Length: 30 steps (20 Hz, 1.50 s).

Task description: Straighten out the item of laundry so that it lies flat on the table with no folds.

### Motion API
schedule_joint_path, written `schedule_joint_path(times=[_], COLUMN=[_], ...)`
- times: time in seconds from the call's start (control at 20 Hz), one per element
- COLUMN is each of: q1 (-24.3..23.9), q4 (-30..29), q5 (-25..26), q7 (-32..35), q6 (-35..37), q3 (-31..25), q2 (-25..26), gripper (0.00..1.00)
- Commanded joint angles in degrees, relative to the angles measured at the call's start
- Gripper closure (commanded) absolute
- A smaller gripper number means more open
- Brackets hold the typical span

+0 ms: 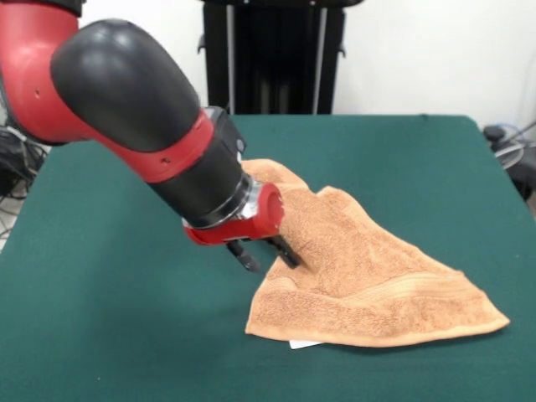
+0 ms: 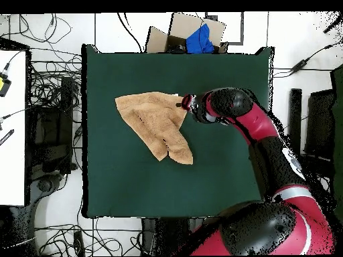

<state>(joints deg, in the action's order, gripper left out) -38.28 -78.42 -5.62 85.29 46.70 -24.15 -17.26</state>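
Note:
The orange-tan towel (image 1: 368,268) lies crumpled and folded over itself on the green table (image 1: 126,335), right of centre in the front view. Its white tag (image 1: 306,343) peeks out under the near edge. A stripe band runs along the near fold. My gripper (image 1: 268,255) is low at the towel's left edge, fingers apart: one finger (image 1: 286,253) is over the cloth and the other is over bare felt. In the overhead view the gripper (image 2: 181,104) is at the right-hand edge of the towel (image 2: 151,120), above the table (image 2: 120,181).
A cardboard box holding something blue (image 2: 194,37) stands beyond the table's far edge. Cables lie on the floor around the table. A white bench (image 2: 10,127) is at the left. The black pedestal (image 1: 272,54) stands behind the table.

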Motion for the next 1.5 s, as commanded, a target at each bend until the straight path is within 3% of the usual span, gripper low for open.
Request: schedule_joint_path(times=[0.05,0.85,1.3,1.5], q1=[6.35,20.31,24.00,25.78], q4=[-0.65,2.41,6.07,11.05], q5=[-0.20,-8.35,-8.86,-8.39], q7=[15.78,32.59,36.24,38.97], q6=[-8.47,-13.87,-12.32,-12.21], q3=[4.59,18.10,23.39,27.41], q2=[1.42,0.17,1.12,3.65], gripper=[0.00,0.00,0.00,0.00])
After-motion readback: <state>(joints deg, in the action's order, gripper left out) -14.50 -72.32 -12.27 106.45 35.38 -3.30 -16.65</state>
